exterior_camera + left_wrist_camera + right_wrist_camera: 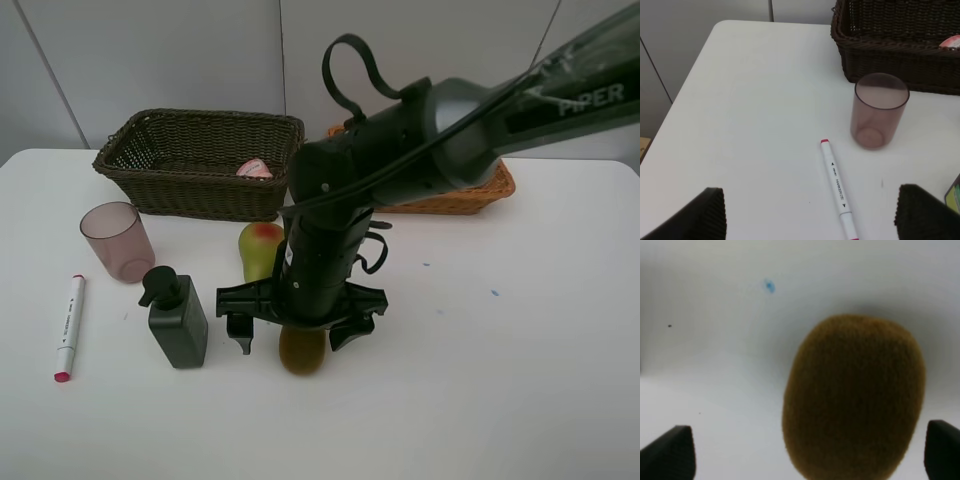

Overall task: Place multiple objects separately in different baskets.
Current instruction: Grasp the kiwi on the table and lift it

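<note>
Kiwi [302, 352] lies on the bench [500, 380] between the spread jaws of the right pincer [805, 452], which is open with one finger on each side. Just behind it stands the pear [260, 250], and to the left the pump bottle [178, 322]. The left pincer [810, 215] is open, held up short of the marker [838, 187] near the cup [879, 111]. The dark basket [200, 165] holds a pink item [254, 169]. The tan basket [470, 198] is largely hidden behind the right arm.
</note>
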